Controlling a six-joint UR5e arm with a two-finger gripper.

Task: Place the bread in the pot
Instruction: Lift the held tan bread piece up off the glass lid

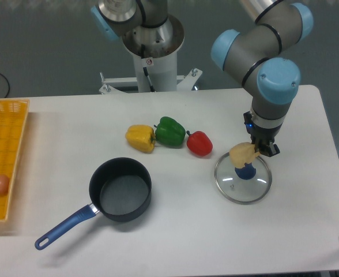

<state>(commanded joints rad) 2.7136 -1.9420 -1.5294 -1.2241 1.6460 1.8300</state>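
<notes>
The bread (pixel 244 154) is a pale tan lumpy chunk at the tip of my gripper (pixel 258 151), right over the blue knob of a glass lid. The gripper points down from the arm's wrist and looks shut on the bread's right side, holding it just above the lid. The pot (pixel 121 189) is a small black saucepan with a dark grey inside and a long blue handle (pixel 63 227) pointing to the front left. It stands open and empty at the front middle of the table, well to the left of the gripper.
A round glass lid (pixel 243 180) with a blue knob lies under the bread. A yellow pepper (pixel 140 138), a green pepper (pixel 170 131) and a red pepper (pixel 199 143) lie in a row behind the pot. A yellow tray (pixel 8 121) at the left holds a pinkish egg (pixel 2 184).
</notes>
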